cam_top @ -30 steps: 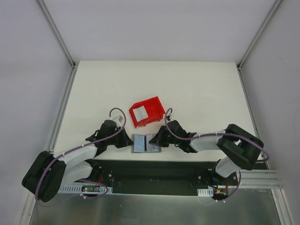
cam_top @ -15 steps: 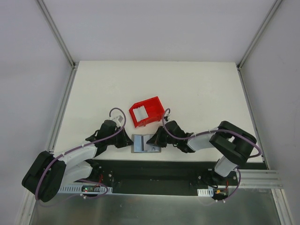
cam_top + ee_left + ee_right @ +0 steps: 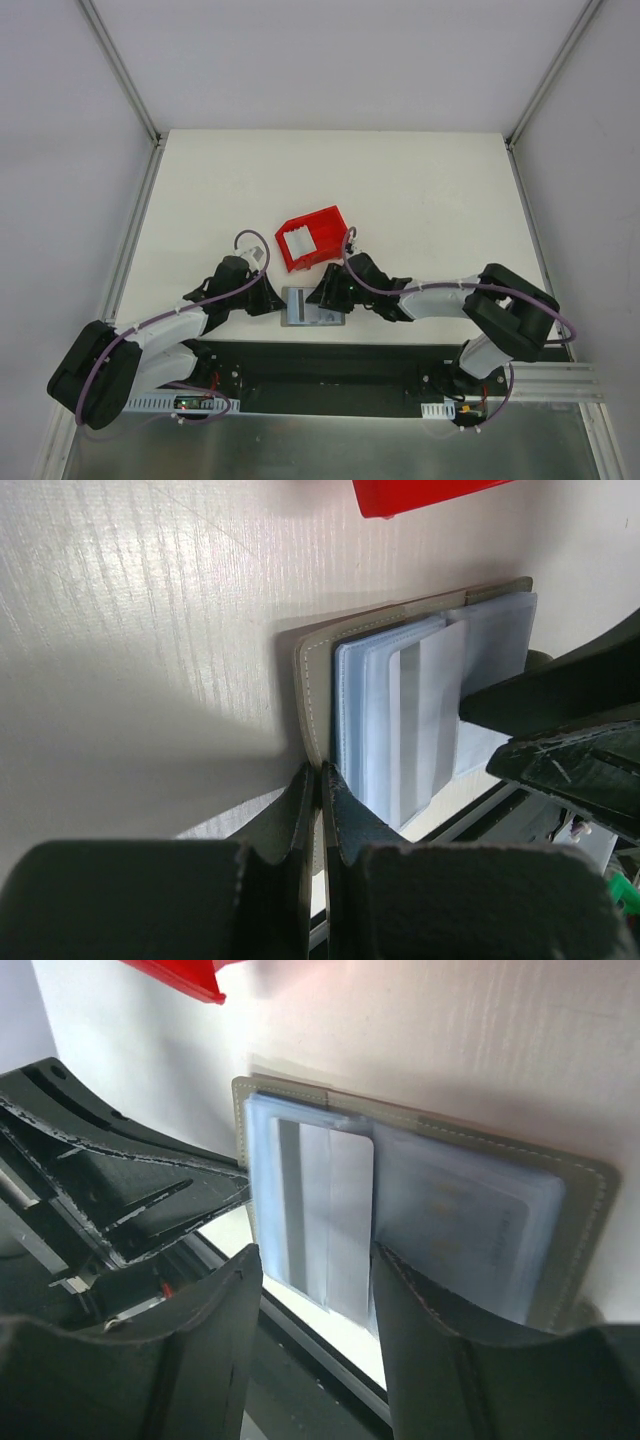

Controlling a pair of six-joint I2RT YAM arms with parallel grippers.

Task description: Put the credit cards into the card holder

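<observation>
1. Right tool: the jaws stand apart, so it is released. A pale card lies between its two fingers, and I see no pad pressing on it.
2. Left tool: clenched on the outer edge of the card holder, so it holds this side in place.
3. The card holder lies open and flat at the near edge of the surface, between both tools and just in front of the red bin.
4. The card is in a slot on the half next to the left tool. One long edge shows outside the pocket, on the side of the right tool. How deep it sits, I cannot tell.
5. Step in hand, as I judge it: seat this card fully.
   - Push on the free long edge w/ one fingertip, or w/ the jaws closed.
   - Push straight along the slot, low and parallel to the surface, and slowly.
   - The left tool should grip firm, so that the holder does not slide or fold shut under the push.
6. Risks, in my opinion:
   - A push at an angle can bend the card or lift the pocket lip.
   - The holder is near the edge of the surface, so a strong push may move it off.
7. In the red bin a pale flat thing shows, prob. another card, but the top view is too small to be sure.
</observation>
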